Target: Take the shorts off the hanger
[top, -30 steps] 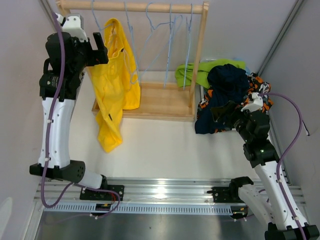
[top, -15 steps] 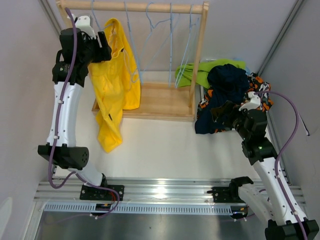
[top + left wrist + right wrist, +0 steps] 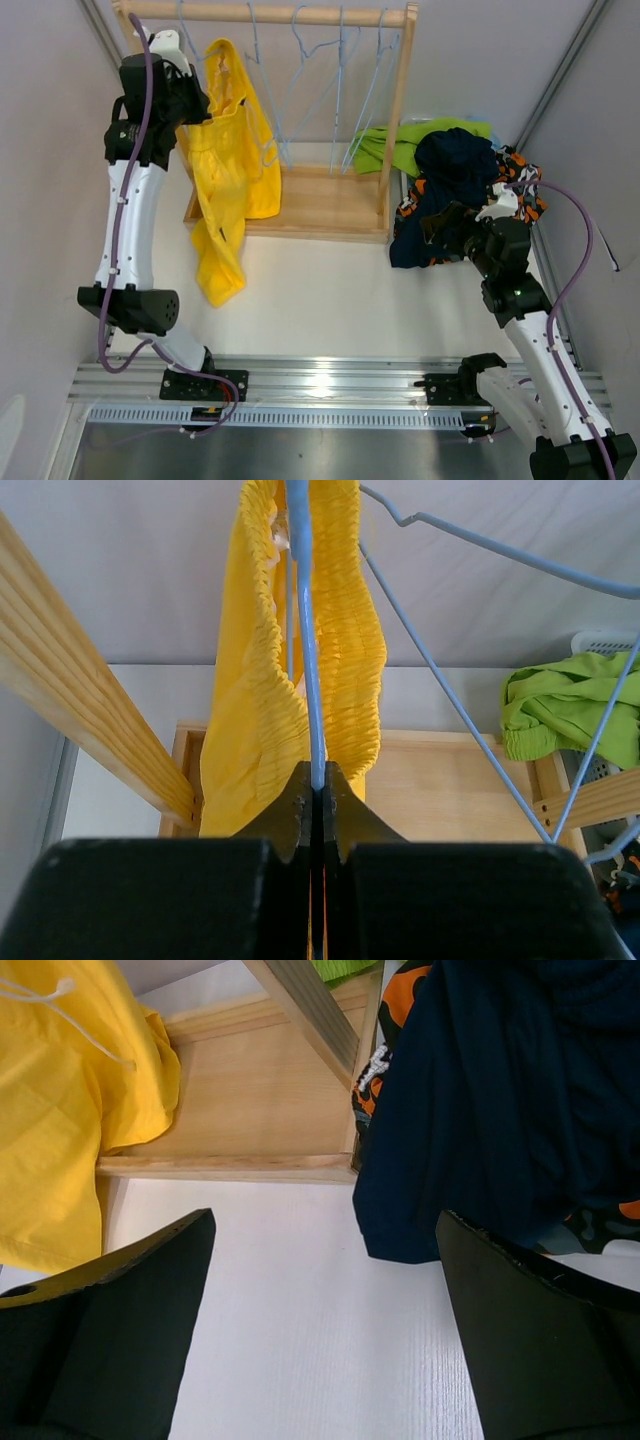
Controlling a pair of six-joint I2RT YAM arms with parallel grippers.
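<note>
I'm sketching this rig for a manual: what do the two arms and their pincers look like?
The left arm and right arm both have white link shells with black joint housings, and a purple cable trails loosely along each. The left pincer and right pincer have matte black, wedge-shaped fingers. A small green light glows on the right arm.

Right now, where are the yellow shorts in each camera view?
Top external: yellow shorts hang at upper left.
Left wrist: shorts at centre, straddling the blue hanger.
Right wrist: shorts fill the upper left.
Shared landmark: wooden rack base.
</note>
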